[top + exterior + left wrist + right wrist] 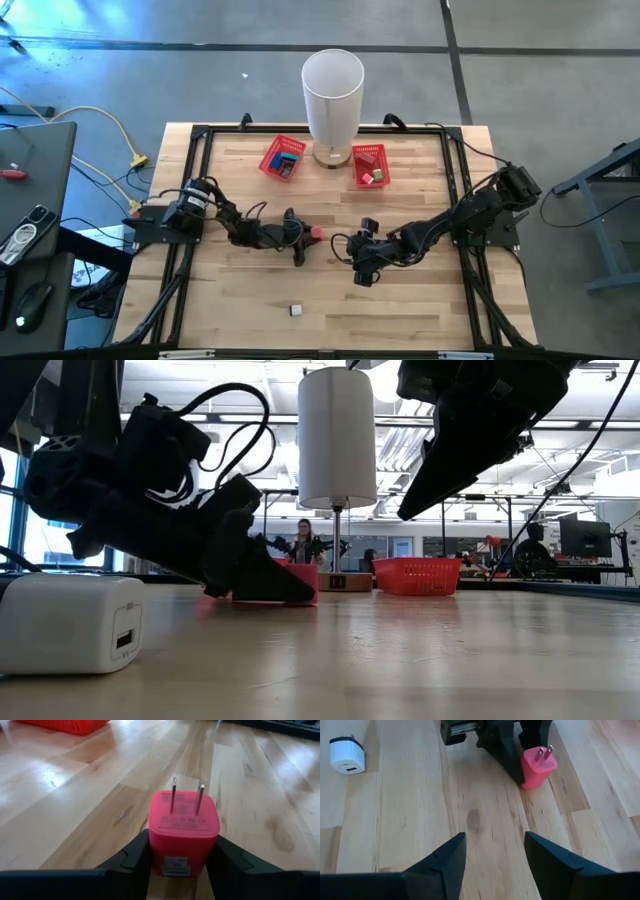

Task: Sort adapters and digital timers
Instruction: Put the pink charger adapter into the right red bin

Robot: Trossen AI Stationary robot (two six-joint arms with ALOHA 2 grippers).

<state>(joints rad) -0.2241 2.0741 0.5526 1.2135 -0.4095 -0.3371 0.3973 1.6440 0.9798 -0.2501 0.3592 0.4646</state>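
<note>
Pinching the pink adapter (pixel 184 832) with the left gripper (pixel 182 865), out in front of the lamp (pixel 333 95) and just left of its base line. Grasping it by its two flat sides, one dark finger (pixel 132 860) pressing on each, with the block resting on the table (pixel 420 300) and nothing lifted yet.

Doing this step well, by judgement, means:
- squeezing squarely across the flat sides, not the rounded corners
- avoiding any twist that might tip the block onto its prongs
- lifting straight up before swinging toward the red baskets (pixel 283 157) beside the lamp, since dragging could slide it out of the grip

Looking at the adapter itself: a small pink cube with rounded edges, two metal prongs pointing away from the gripper, faint moulded lettering on the pronged face, a small label on the face nearest the wrist. Probably light and hard, so slipping is the main worry.

Further right of the lamp's base line, hanging open and empty over bare wood: the right gripper (pixel 362 270). Lying apart, farther out in front of the lamp: a white adapter (pixel 296 310).
</note>
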